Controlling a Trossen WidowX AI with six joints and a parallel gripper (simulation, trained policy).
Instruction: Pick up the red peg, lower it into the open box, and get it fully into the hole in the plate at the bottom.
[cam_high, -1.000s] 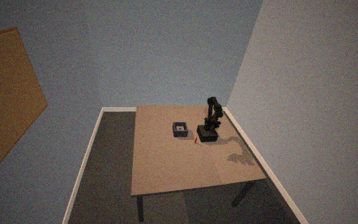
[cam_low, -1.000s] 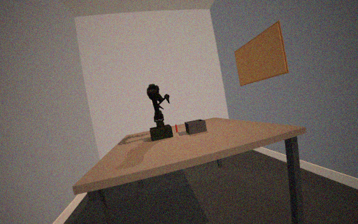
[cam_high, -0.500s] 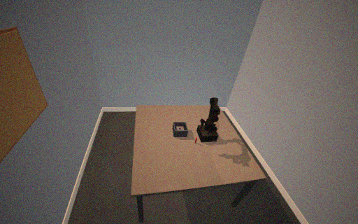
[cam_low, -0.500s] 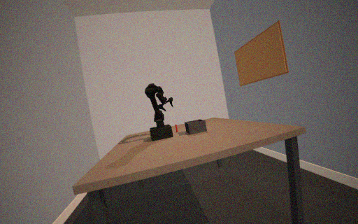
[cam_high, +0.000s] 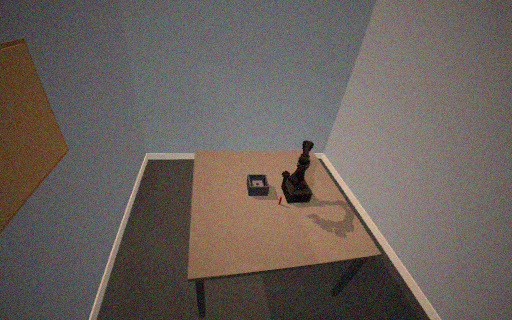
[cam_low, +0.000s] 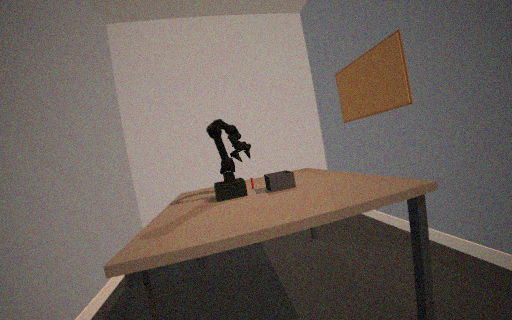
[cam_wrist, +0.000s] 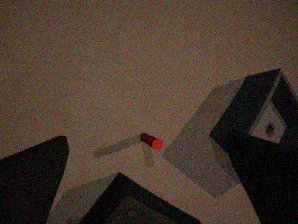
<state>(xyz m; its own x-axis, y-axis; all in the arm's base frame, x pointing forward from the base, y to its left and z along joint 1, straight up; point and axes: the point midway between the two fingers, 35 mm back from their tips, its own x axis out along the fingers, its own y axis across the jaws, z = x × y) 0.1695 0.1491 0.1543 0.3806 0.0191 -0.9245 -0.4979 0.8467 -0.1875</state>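
Red peg: the red peg (cam_high: 280, 200) (cam_low: 252, 183) (cam_wrist: 151, 141) stands upright on the surface (cam_high: 235, 235) (cam_low: 320, 200) (cam_wrist: 125, 60), outside the box, a little below and right of centre in the top view; in the wrist view it is near the middle of the frame.
Pincer: the pincer (cam_low: 243, 155) (cam_wrist: 150, 175) is spread wide with nothing between its fingers, and hangs above the peg's level; in the wrist view its dark fingers enter from the lower left and lower right.
Open box: the box (cam_high: 258, 191) (cam_low: 280, 181) (cam_wrist: 235, 112) sits near the peg, apart from it, on its left in the top view and on its right in the exterior view.
Plate and hole: the pale plate (cam_high: 254, 182) (cam_wrist: 260, 131) shows at the box's bottom, its dark hole (cam_high: 257, 184) (cam_wrist: 270, 129) unfilled.
Step in hand: apparently the approach to the peg, with grasping and insertion still to do.
Next move: it calls for centring the fingers about the peg, descending without tipping it or striking the box, then closing.
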